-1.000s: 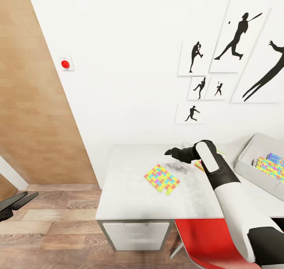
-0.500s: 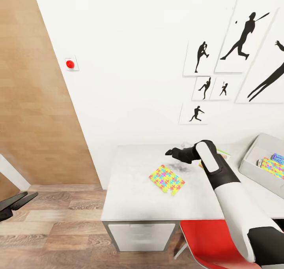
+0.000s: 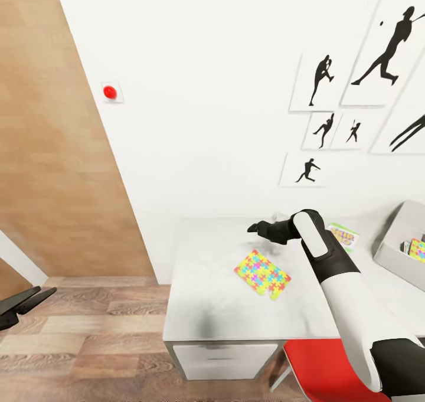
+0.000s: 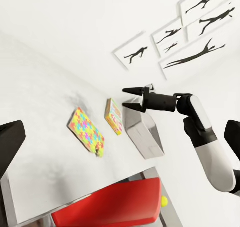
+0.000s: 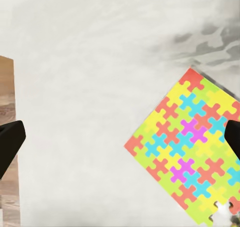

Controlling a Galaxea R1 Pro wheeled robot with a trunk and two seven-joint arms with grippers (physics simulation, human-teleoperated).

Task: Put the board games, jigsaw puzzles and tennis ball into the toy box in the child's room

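Note:
A jigsaw puzzle (image 3: 262,272) (image 5: 192,152) (image 4: 86,130) of bright interlocking pieces lies flat on the white table (image 3: 206,296). My right gripper (image 3: 255,228) (image 4: 131,98) hovers open above the table just beyond the puzzle, with nothing between its fingers (image 5: 10,142). The green, yellow and red board game (image 3: 343,235) (image 4: 114,116) lies behind my right forearm. At the right edge stands the grey toy box (image 3: 394,245) (image 4: 142,132), with a second puzzle (image 3: 418,249) inside. My left gripper (image 3: 26,301) hangs open, higher than the tabletop, far left of the table.
A red chair (image 3: 321,369) (image 4: 110,207) is pushed in at the table's near side. A small yellow-green ball (image 4: 164,201) shows past the chair; what it rests on is unclear. Drawers (image 3: 224,358) sit under the table. A wooden panel and wood floor lie left.
The camera has swung left, so table, puzzle and toy box sit further right in the picture. Both grippers keep their poses and stay open.

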